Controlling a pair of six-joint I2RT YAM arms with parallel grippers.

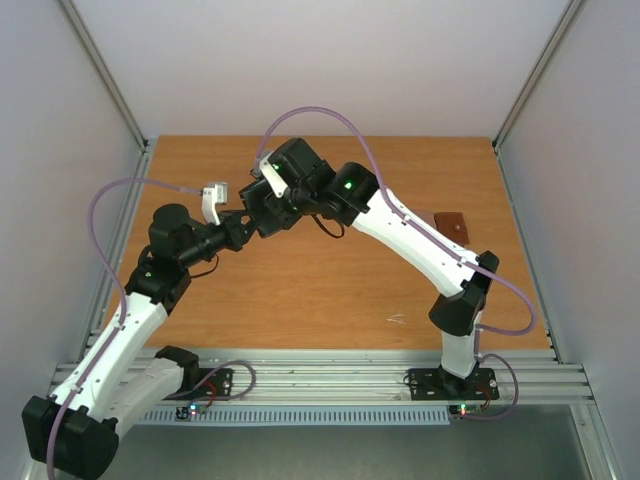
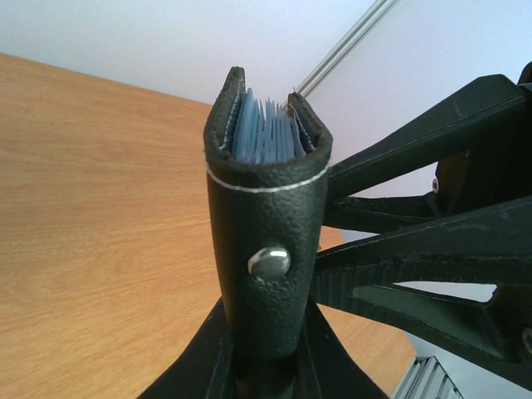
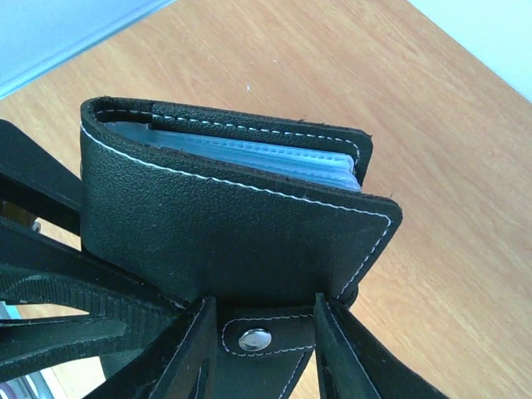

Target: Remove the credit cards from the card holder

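Opening looks to be the step in hand: the card holder (image 2: 266, 249) is hanging closed in the air above the counter (image 1: 330, 290), and no credit cards are showing outside it. The left tool (image 2: 264, 370) is pinching the holder's lower end, so the leather is standing upright between its fingers. The right tool (image 3: 259, 353) is sitting with its fingers apart on either side of the tab carrying the snap stud (image 3: 254, 338); whether they are pressing on that tab I cannot tell.

To do this well, I judge that the left tool should be clamping one cover or the spine only, leaving the other cover free to swing. The right tool should be taking the tab or the free edge and peeling it away slowly, since a hard tug could pull the whole holder out of the pinch. Only with the covers spread will a card edge be reachable.

The left wrist view is looking at the holder end-on, showing the pale blue-grey pockets (image 2: 264, 133) fanned between the two covers and the right tool's fingers (image 2: 432, 245) reaching in from the side. The right wrist view is showing the broad stitched cover, with the pockets only as a thin stack. In the top view the holder is getting lost among the dark wrists, yet that view alone is showing the brown piece (image 1: 452, 224) lying on the counter, well apart.
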